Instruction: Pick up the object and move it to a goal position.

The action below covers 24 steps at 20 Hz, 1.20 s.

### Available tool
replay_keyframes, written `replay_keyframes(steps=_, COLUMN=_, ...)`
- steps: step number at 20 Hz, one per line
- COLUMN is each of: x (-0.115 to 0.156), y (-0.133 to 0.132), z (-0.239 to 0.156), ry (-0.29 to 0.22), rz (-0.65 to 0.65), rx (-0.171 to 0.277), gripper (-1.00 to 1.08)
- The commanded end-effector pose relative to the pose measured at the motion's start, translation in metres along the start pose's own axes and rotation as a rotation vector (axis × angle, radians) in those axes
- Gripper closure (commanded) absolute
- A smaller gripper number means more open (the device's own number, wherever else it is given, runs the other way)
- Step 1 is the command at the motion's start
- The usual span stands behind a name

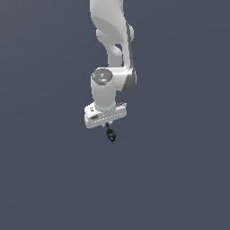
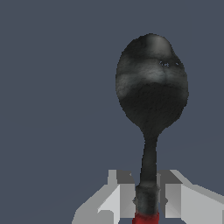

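Showing in exterior view: gripper point(image 1: 108, 127) hanging above the floor, spoon point(image 1: 110, 134) dangling head-down beneath; carrying step, next needing travel to a goal not visible. Showing in wrist view: fingers point(image 2: 173, 199) pinching spoon point(image 2: 151, 94) shaft near red end, unreadable outside.

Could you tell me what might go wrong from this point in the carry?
The gripper pinches the spoon only near its red handle end, so the long shaft and heavy head could pivot or slip out. In the exterior view the head hangs below the fingers and would touch any surface first.
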<state>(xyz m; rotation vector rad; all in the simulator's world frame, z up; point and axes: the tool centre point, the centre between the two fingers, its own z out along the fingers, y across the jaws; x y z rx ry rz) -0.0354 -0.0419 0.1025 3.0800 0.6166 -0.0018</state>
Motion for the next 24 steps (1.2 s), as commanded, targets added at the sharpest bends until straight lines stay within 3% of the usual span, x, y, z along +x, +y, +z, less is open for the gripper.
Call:
replay_keyframes(steps=1, x=-0.008, y=-0.007, z=-0.021, ry=0.001, rz=0.0, rx=-0.001, gripper=1.08)
replay_keyframes(steps=13, x=-0.038, y=-0.034, z=-0.106, ry=0.001, rz=0.0, rx=0.0, gripper=1.08)
replay_keyframes(steps=24, x=-0.046, y=-0.043, z=-0.135, ry=0.001, rz=0.0, rx=0.0, gripper=1.08)
